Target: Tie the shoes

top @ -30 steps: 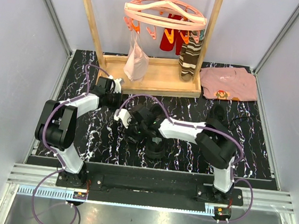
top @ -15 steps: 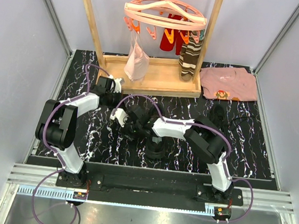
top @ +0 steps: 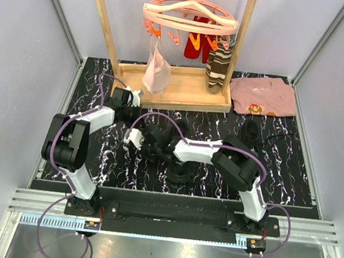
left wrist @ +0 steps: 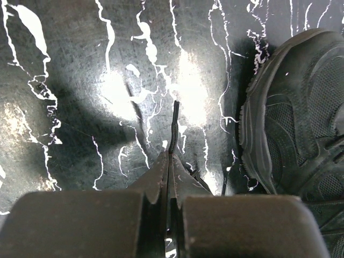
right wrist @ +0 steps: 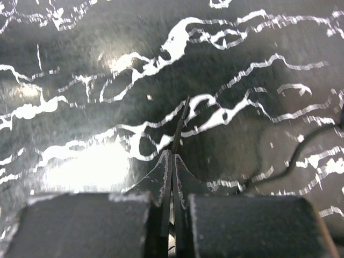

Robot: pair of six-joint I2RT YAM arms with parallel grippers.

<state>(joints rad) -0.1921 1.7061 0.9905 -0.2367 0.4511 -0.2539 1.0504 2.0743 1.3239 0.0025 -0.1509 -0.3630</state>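
Observation:
A black shoe (top: 166, 138) lies mid-table, partly under my right arm; its toe and mesh side show at the right of the left wrist view (left wrist: 301, 118). A second dark shape (top: 180, 170) sits just nearer; I cannot tell if it is the other shoe. My left gripper (top: 127, 103) is shut on a thin black lace end (left wrist: 174, 126) that sticks out past the closed fingertips (left wrist: 169, 156). My right gripper (top: 131, 139), left of the shoe, is shut on another lace end (right wrist: 181, 126) just above the table (right wrist: 172, 154).
A wooden drying rack (top: 170, 86) with a pink hanger, a hanging cloth and a striped brown sock (top: 218, 66) stands at the back. A pink folded shirt (top: 263, 95) lies back right. A loose lace (right wrist: 301, 156) trails on the black marbled table (top: 292, 160).
My right gripper has moved down toward the table and shut on its lace end. My left gripper has stayed almost still.

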